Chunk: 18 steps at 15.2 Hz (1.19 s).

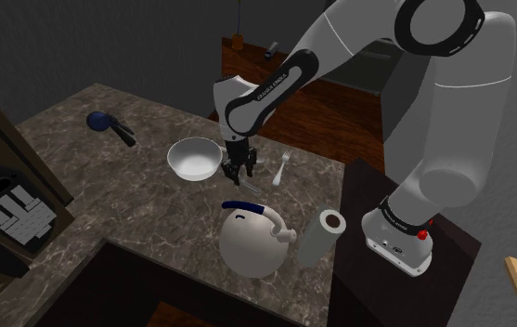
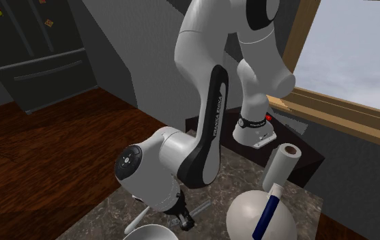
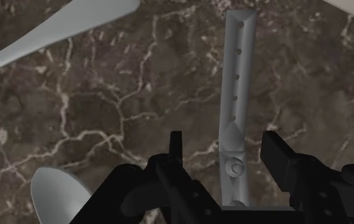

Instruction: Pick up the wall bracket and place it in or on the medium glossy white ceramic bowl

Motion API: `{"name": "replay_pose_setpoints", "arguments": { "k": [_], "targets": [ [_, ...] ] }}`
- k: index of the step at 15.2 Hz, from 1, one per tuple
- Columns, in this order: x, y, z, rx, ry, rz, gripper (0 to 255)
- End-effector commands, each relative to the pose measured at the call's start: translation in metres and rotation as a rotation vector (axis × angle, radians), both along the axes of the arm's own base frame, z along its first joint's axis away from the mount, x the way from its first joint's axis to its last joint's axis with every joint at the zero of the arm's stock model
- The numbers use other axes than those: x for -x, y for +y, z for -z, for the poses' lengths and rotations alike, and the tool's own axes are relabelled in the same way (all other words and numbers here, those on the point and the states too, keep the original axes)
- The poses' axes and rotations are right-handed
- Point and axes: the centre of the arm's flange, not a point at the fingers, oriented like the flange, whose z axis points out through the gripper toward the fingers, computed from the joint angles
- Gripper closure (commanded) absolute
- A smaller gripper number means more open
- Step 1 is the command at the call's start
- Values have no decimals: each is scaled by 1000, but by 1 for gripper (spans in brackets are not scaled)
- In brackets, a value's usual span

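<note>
Gripper: all-black two-finger gripper (image 1: 239, 176) points down at the countertop, low over it, just beside the bowl on the shoulder view's right.
Fingers: spread apart (image 3: 176, 145). The near end of the bracket lies between them with a gap on either side, and no contact is seen.
Bracket: long flat grey wall bracket with a row of small holes (image 3: 236, 95) lies flat on the dark brown veined marble countertop (image 1: 98, 209), running lengthwise away from the gripper.
Bowl: glossy white round bowl (image 1: 194, 158) stands upright on the countertop, apart from the bracket.
Kettle: round white kettle with a dark blue handle (image 1: 252, 245) is near the gripper, on the camera side in the shoulder view.
Roll: white paper roll (image 1: 322, 234) stands just beside the kettle.
Utensil: slim white utensil (image 1: 279, 170) lies on the shoulder view's right of the gripper.
</note>
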Motion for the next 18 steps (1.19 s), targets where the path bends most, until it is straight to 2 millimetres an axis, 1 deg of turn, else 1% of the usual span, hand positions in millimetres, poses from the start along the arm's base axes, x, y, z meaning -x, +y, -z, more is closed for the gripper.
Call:
{"name": "replay_pose_setpoints", "arguments": {
  "k": [1, 5, 18],
  "targets": [
    [4, 5, 4, -9, -1, -6, 255],
    [3, 7, 5, -9, -1, -6, 255],
    [3, 7, -64, -9, -1, -6, 255]
  ]
}}
